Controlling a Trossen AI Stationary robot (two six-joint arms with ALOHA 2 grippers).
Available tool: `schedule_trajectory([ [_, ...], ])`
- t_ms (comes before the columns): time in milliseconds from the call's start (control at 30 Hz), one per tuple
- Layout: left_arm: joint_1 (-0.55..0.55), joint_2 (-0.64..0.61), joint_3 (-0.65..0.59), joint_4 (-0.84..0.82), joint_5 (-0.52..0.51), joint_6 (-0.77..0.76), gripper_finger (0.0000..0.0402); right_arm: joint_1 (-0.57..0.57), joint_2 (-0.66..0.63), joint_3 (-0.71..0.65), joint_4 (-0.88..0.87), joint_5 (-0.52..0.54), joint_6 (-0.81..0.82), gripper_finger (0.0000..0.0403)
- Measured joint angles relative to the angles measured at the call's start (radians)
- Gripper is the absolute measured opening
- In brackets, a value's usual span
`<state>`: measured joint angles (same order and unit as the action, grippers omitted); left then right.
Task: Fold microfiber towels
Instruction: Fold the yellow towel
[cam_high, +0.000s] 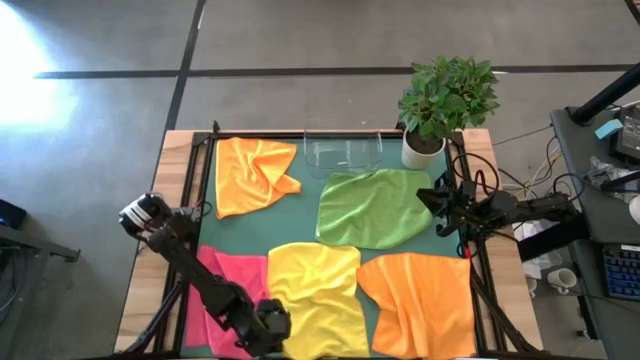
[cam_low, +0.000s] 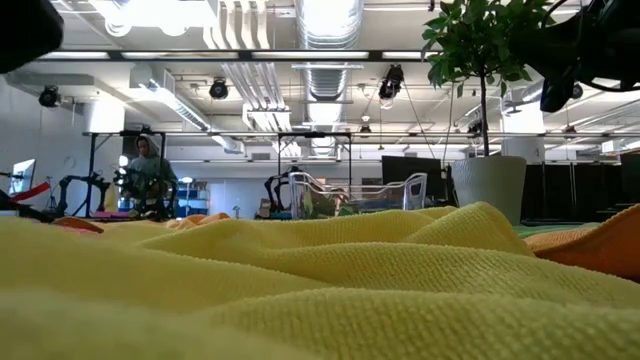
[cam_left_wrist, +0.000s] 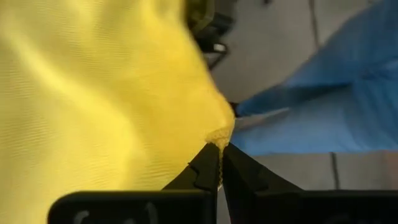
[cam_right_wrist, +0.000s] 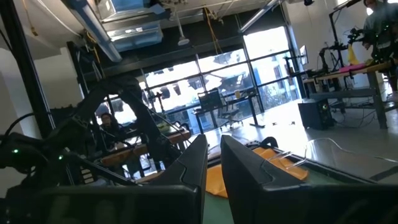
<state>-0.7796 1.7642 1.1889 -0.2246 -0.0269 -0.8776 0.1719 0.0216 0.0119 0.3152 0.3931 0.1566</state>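
Five microfiber towels lie on the green mat (cam_high: 305, 215): an orange one (cam_high: 252, 172) far left, a lime green one (cam_high: 375, 205), a pink one (cam_high: 222, 285) near left, a yellow one (cam_high: 318, 290) near the middle, and a second orange one (cam_high: 420, 300) near right. My left gripper (cam_high: 272, 322) is at the near edge, shut on the yellow towel (cam_left_wrist: 93, 87). My right gripper (cam_high: 438, 196) waits at the mat's right edge above the table, its fingers (cam_right_wrist: 213, 158) nearly together with nothing between them. My left gripper pinches a small point of the yellow towel's hem (cam_left_wrist: 219, 135) between its two fingertips, at the towel's near left side. Only the fingers' free ends are on the cloth. The towel spreads away from the pinch, and the rest of it (cam_high: 325, 280) lies on the mat.
A potted plant (cam_high: 445, 100) stands at the far right corner, with a clear plastic container (cam_high: 345, 152) beside it at the far edge. Black frame rails run along the mat's left and right sides. A person shows far off in the room behind.
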Motion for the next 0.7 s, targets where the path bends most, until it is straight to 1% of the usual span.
schedule_trajectory([
  [200, 0.005, -0.026, -0.002, -0.170, -0.111, -0.059, 0.0000, 0.000, 0.000, 0.000, 0.003, 0.000, 0.008, 0.0038],
  [267, 0.008, -0.036, -0.005, -0.199, -0.138, -0.063, 0.0000, 0.000, 0.000, 0.000, 0.006, 0.000, 0.071, 0.0038],
  [367, 0.015, -0.047, -0.005, -0.261, -0.148, -0.087, 0.0000, 0.000, 0.000, 0.000, 0.013, 0.000, 0.231, 0.0038],
  [433, 0.017, -0.047, -0.006, -0.299, -0.155, -0.102, 0.0000, 0.000, 0.000, 0.000, 0.012, 0.000, 0.295, 0.0038],
  [600, 0.026, -0.047, -0.007, -0.324, -0.172, -0.120, 0.0000, 0.000, 0.000, 0.000, 0.013, 0.000, 0.308, 0.0038],
  [700, 0.031, -0.047, -0.008, -0.325, -0.196, -0.121, 0.0000, 0.000, 0.000, 0.000, 0.042, -0.001, 0.388, 0.0038],
])
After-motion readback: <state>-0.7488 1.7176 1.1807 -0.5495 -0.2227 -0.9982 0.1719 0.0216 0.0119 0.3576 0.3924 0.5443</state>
